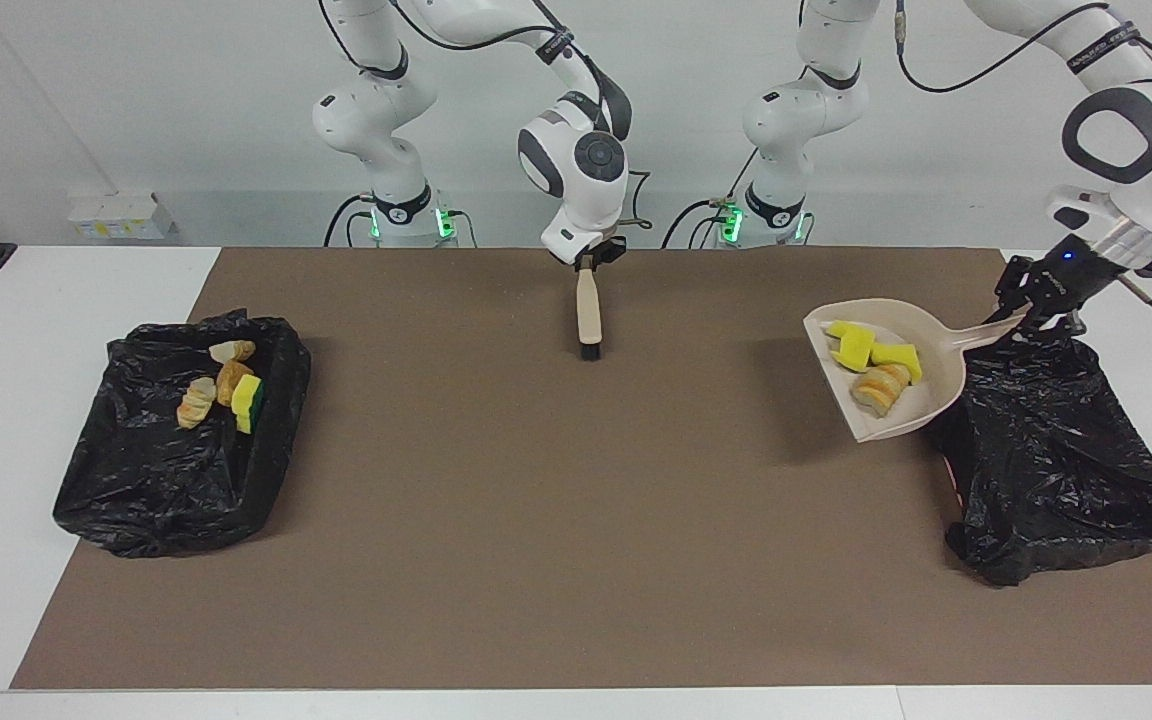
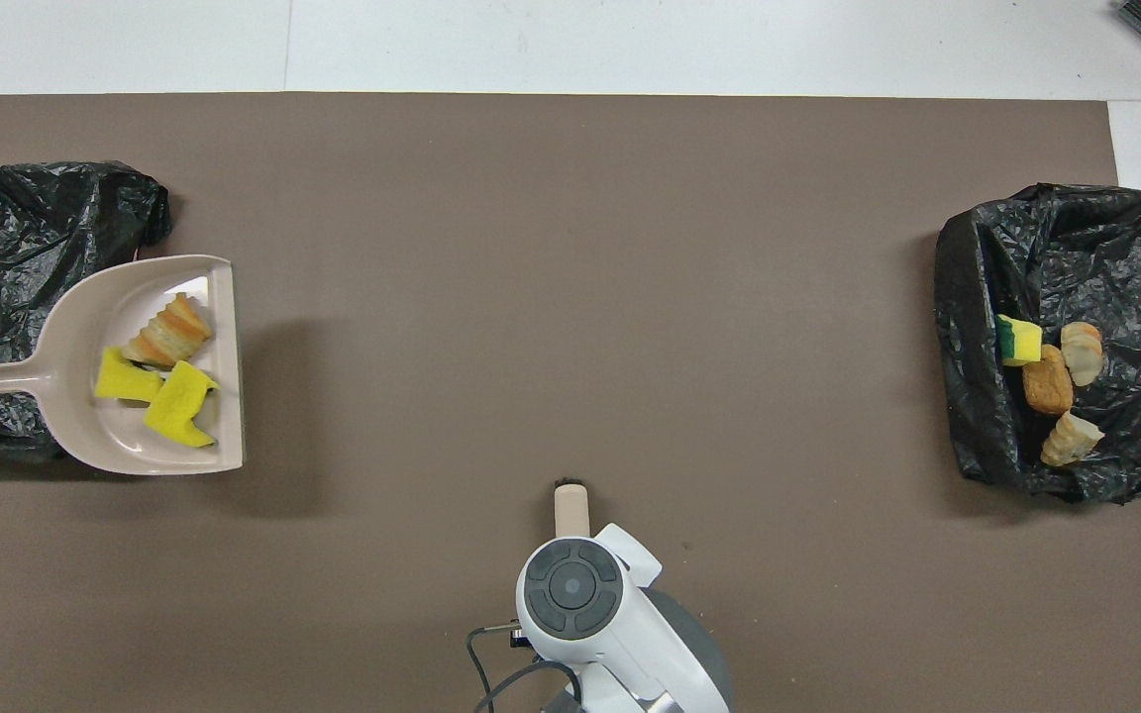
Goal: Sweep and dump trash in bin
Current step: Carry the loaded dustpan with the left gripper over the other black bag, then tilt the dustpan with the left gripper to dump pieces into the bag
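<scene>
1. Facing view: left pincer (image 1: 1018, 318) is clamped on the handle of the beige dustpan (image 1: 921, 400), carried in the air at the edge of the black-lined bin (image 1: 1056, 460) at the left arm's end of the tabletop (image 1: 576, 560).
2. Pan load: two yellow sponge pieces (image 1: 854, 346) and one bread-like bit (image 1: 880, 386). None tipped out yet.
3. Right pincer (image 1: 591, 262) grips the top of the brush (image 1: 589, 318), which rests bristles-down on the mat's middle, close to the robots. Fingers are opening on the handle; this arm is letting the brush go.
4. The second bin (image 1: 166, 470), at the right arm's end, holds four chunks (image 1: 226, 385), one green-backed.
5. Overhead view: dustpan (image 2: 65, 416) overlaps the rim of the near bin (image 2: 26, 218); left pincer is out of frame. The mat shows no loose trash.
6. Judgement: sweeping looks finished; the last panful has yet to be dumped.
</scene>
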### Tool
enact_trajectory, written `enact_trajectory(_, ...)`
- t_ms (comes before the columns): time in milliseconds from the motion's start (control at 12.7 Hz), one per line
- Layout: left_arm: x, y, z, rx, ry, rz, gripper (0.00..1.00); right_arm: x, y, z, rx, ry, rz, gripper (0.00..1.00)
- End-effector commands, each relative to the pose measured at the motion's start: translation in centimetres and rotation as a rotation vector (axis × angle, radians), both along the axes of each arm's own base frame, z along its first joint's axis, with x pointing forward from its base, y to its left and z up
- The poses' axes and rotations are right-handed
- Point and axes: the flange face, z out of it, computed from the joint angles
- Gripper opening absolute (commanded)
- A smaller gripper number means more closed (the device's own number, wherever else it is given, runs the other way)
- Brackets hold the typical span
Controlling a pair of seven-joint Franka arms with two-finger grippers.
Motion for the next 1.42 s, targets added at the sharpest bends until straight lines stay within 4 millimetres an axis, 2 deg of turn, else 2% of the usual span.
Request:
enact_trajectory(0,1.6,5.5,2.2,-0.045,-0.018,0.011,0.00,1.5,-0.2,2.7,0.010,0.000,-0.026,1.00)
enact_trajectory(316,3.4,12.7,5.0,-0.033,-0.054,0.042,0.00,5.8,-2.5,8.9,-0.008,0.000,-0.036,1.00)
enact_trajectory(395,3.6,13.7,5.5,-0.020,-0.071,0.054,0.00,7.1,-3.2,10.8,-0.006,-0.009,-0.038,1.00)
enact_trajectory(474,3.1,15.8,6.4,-0.001,-0.100,0.087,0.00,8.5,-4.6,12.7,0.000,-0.001,-0.021,1.00)
enact_trajectory(553,2.9,16.9,7.3,0.026,-0.118,0.101,0.00,9.9,-6.1,14.5,0.008,0.007,-0.003,1.00)
enact_trajectory(711,3.4,16.7,9.1,0.152,-0.105,0.060,0.00,12.1,-9.1,17.5,-0.006,-0.038,0.023,1.00)
enact_trajectory(947,5.1,14.4,10.1,0.341,-0.073,-0.024,0.00,15.4,-16.0,21.4,0.040,-0.092,0.041,1.00)
enact_trajectory(1184,8.2,9.7,10.3,0.585,-0.022,-0.155,0.00,18.2,-22.5,24.5,0.019,-0.161,0.132,1.00)
enact_trajectory(1342,9.5,7.2,10.5,0.691,0.005,-0.222,0.00,19.8,-27.6,25.8,-0.001,-0.189,0.165,1.00)
